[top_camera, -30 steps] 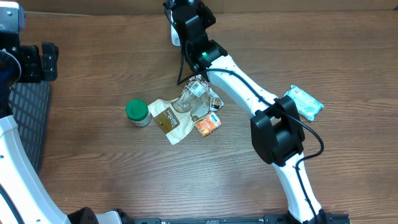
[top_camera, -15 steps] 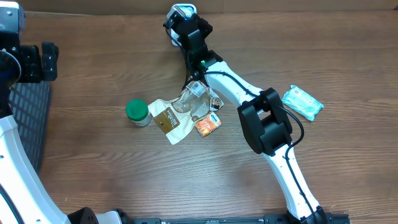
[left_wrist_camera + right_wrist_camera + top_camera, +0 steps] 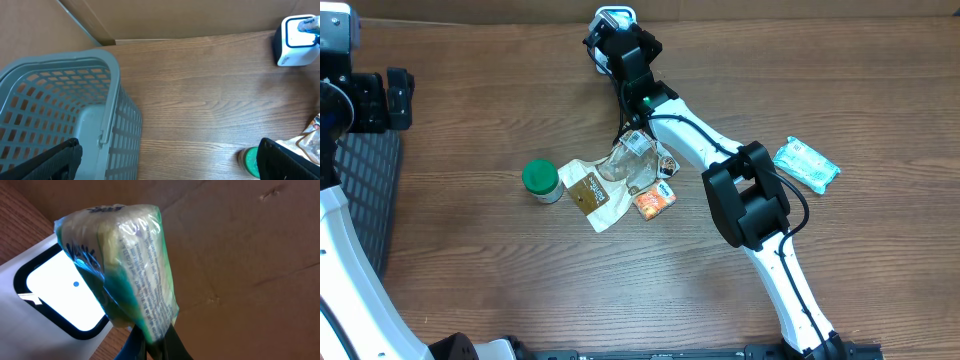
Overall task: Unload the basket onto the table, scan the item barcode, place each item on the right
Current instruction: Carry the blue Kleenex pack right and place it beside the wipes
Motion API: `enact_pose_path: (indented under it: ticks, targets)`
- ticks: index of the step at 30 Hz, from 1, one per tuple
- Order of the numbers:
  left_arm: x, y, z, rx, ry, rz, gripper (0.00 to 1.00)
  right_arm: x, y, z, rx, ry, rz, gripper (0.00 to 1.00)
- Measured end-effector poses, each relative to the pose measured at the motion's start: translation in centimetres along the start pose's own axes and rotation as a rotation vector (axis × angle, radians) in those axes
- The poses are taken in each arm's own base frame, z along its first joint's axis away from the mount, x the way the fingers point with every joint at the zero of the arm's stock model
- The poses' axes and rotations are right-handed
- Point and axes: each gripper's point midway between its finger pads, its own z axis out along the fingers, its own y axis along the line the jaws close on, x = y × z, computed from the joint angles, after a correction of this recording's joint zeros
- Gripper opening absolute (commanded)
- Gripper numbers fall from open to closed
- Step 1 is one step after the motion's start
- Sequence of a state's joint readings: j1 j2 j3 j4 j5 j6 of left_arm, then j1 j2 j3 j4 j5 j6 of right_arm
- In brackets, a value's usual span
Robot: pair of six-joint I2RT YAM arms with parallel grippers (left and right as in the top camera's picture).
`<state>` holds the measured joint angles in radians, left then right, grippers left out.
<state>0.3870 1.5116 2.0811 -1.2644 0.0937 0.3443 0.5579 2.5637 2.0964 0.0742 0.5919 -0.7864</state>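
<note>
**Green-and-clear plastic-wrapped packet (image 3: 125, 265) presented to the scanner window**

Nearest the robot's side of the brown wooden surface (image 3: 470, 280), the boards are bare between the two arm bases. At the left edge stands a grey slatted plastic basket (image 3: 75, 100). The left claw (image 3: 169, 150) hangs beside it with its fingers spread wide and nothing between them.

In the middle of the surface stands a small jar with a green lid (image 3: 541, 180). Just to its right lies a loose heap: a tan-and-brown flat pouch (image 3: 588, 192), an orange sachet (image 3: 654, 199) and a crumpled clear bag (image 3: 632, 160), all touching or overlapping. Well apart, toward the right edge, lies a teal wrapped pack (image 3: 806, 163).

At the far edge, against the brown cardboard wall (image 3: 240, 255), sits a white box scanner with a black-framed bright window (image 3: 30, 325). The right claw (image 3: 155, 340) is closed narrowly on one end of the green-and-clear packet. It holds the packet nearly level, clear of the surface, directly before that window. Fine print runs down the packet's side; whether a barcode faces the window cannot be told.
</note>
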Motion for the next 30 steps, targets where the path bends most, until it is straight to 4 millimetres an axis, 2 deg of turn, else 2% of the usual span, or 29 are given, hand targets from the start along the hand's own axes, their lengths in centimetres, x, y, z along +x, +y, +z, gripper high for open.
enact_pose_path:
  ticks: [4,10,12,14,17,20,22,24,27,30]
  targets:
    - [0.0,0.0,0.0,0.0,0.0,0.0,1.0,0.2,0.1,0.0,-0.005,0.007,-0.004,0.04]
    - [0.0,0.0,0.0,0.0,0.0,0.0,0.99,1.9,1.6,-0.2,-0.073,0.076,0.014,0.04]
    - [0.0,0.0,0.0,0.0,0.0,0.0,1.0,2.4,2.0,-0.7,-0.112,0.108,0.034,0.04]
    - [0.0,0.0,0.0,0.0,0.0,0.0,0.99,2.4,1.6,-1.7,-0.145,0.137,0.075,0.04]
    - [0.0,0.0,0.0,0.0,0.0,0.0,1.0,1.8,-0.5,-4.0,-0.188,0.184,0.181,0.04]
    - [0.0,0.0,0.0,0.0,0.0,0.0,0.99,1.1,-3.8,-7.7,-0.247,0.245,0.299,0.04]
    - [0.0,0.0,0.0,0.0,0.0,0.0,1.0,1.6,-6.6,-10.6,-0.271,0.31,0.391,0.04]
    - [0.0,0.0,0.0,0.0,0.0,0.0,0.99,3.0,-9.4,-13.4,-0.278,0.399,0.495,0.04]
    - [0.0,0.0,0.0,0.0,0.001,0.0,1.0,6.6,-13.1,-17.4,-0.281,0.564,0.647,0.04]
    - [0.0,0.0,0.0,0.0,0.001,0.0,1.0,10.5,-14.9,-19.8,-0.312,0.721,0.769,0.04]
